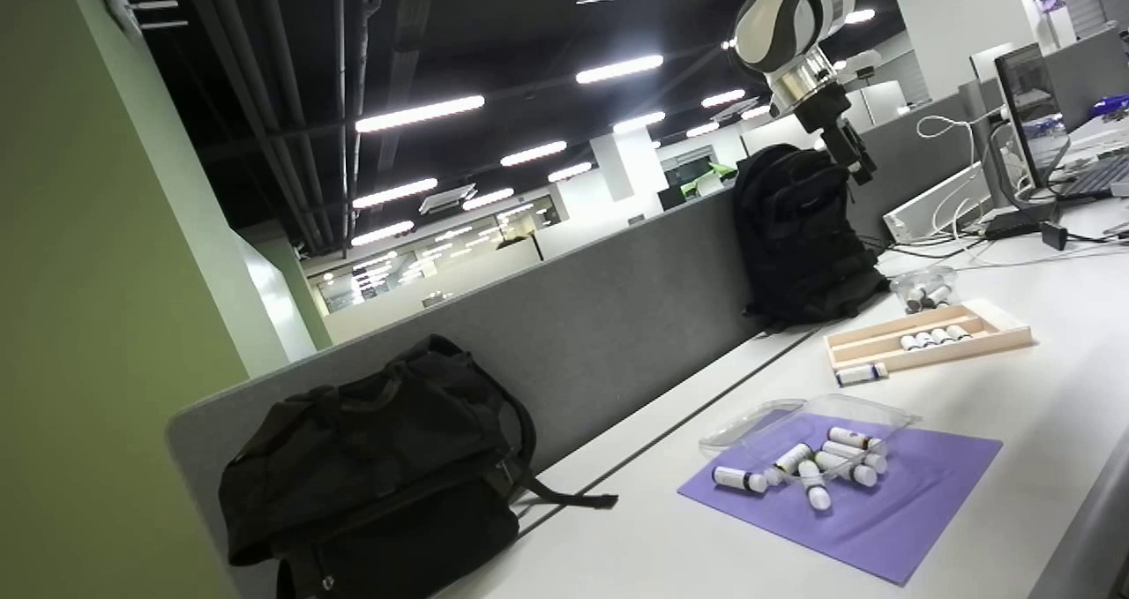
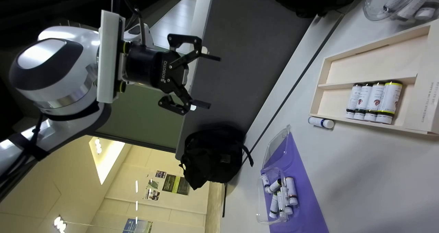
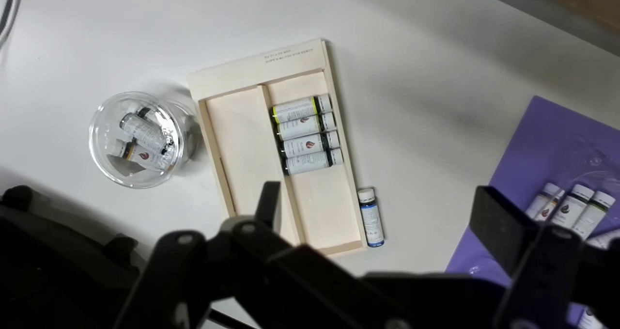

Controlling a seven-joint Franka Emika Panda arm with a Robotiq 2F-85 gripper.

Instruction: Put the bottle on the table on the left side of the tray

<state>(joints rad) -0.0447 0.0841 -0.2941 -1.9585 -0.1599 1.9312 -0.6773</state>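
Spread wide and holding nothing, the end effector [image 2: 214, 82] hangs well above the tabletop [image 3: 416, 183]. Two black backpacks [image 1: 803, 246] sit by the grey partition [image 1: 617, 352]. One purple mat [image 1: 926, 493] bears one clear box [image 1: 878, 412] and at least six overlapping bottles [image 1: 739, 478]. In the wrist view, one wooden tray [image 3: 237, 149] runs lengthwise from half past eleven to half past five. One clear tub [image 3: 101, 125] at the tray's 9 o'clock holds at least two enclosed bottles [image 3: 144, 133]. Four labelled bottles [image 3: 302, 146] share the tray's 3 o'clock compartment, caps towards 3. One lone bottle [image 3: 372, 222] lies on the tabletop just beside the tray, between its 4 and 5 o'clock, long axis near 12 to 6, cap at 12; whether they touch is unclear.
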